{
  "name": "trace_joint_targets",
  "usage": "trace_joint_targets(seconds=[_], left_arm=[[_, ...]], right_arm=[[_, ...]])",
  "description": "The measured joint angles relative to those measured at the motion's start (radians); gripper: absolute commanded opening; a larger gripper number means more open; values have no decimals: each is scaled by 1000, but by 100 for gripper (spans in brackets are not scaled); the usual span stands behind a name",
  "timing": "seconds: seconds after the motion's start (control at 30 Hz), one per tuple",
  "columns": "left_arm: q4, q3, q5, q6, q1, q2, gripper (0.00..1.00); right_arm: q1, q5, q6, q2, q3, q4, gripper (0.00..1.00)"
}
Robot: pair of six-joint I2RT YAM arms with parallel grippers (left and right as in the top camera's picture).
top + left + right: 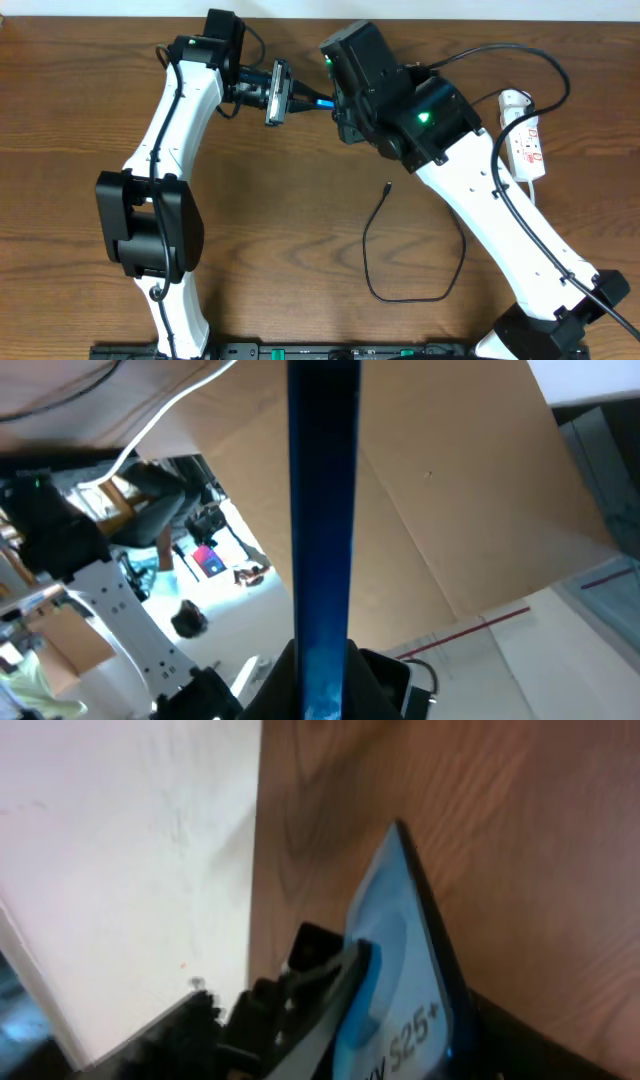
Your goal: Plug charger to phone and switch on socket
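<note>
Overhead, the slim black-framed phone with a bright light-blue screen hangs edge-up above the brown wooden table, between the two arms. The left tool is clamped on one end. The right tool sits at the other end, but whether it pinches the phone I cannot tell.

The long thin black charger cable lies loose on the table, its small connector tip well apart from the phone. The narrow white power strip with red markings rests beside the right arm.

This looks like positioning the phone for plugging. Done well, the left tool would hold the phone firmly, port end free and facing the cable. The right tool should then take the cable just behind the tip, so it cannot flex on insertion.
</note>
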Motion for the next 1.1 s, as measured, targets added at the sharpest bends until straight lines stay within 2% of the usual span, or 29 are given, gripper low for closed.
trace_joint_targets(seconds=[0.03,0.1,0.37,0.53,0.67,0.8,0.93,1.1], left_arm=[[5,0,0,0,0,0,7],[66,-2,-18,-3,0,0,7],[129,-2,-148,21,0,0,8],[191,-2,-243,145,3,0,7],[193,-2,-316,260,22,0,7],[183,-2,-330,364,40,0,7],[192,-2,-245,414,43,0,7],[203,-2,-102,439,43,0,7]], right_arm=[[-3,2,-23,-1,0,0,82],[-32,11,-128,-12,0,0,99],[-179,32,-574,-97,4,-32,99],[-249,42,-837,-102,10,-165,99],[-257,45,-938,-102,10,-253,99],[-257,46,-1052,-103,-7,-280,99],[-261,21,-1102,-101,-95,-249,99],[-298,-111,-1126,-98,-235,-186,99]])
